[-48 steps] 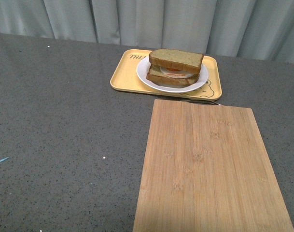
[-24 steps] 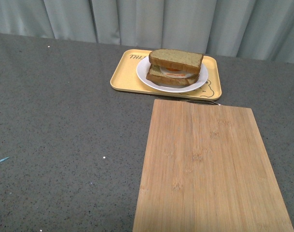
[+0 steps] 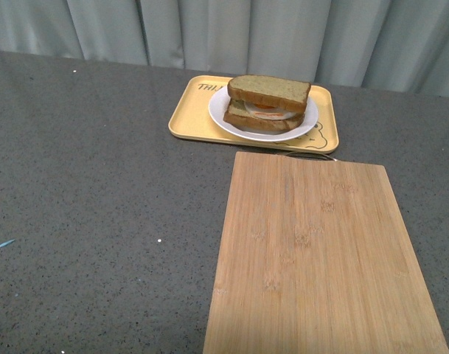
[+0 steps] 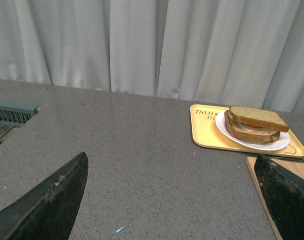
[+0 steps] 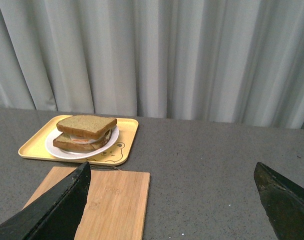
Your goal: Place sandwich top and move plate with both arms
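Seen only in wrist views: left gripper and right gripper, fingers spread wide, empty; sandwich top stacked on plate

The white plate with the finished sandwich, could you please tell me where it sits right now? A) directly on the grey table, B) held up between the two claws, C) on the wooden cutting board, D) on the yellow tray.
D: the plate rests inside the yellow tray, beyond the far edge of the cutting board, with the sandwich top already on the stack.
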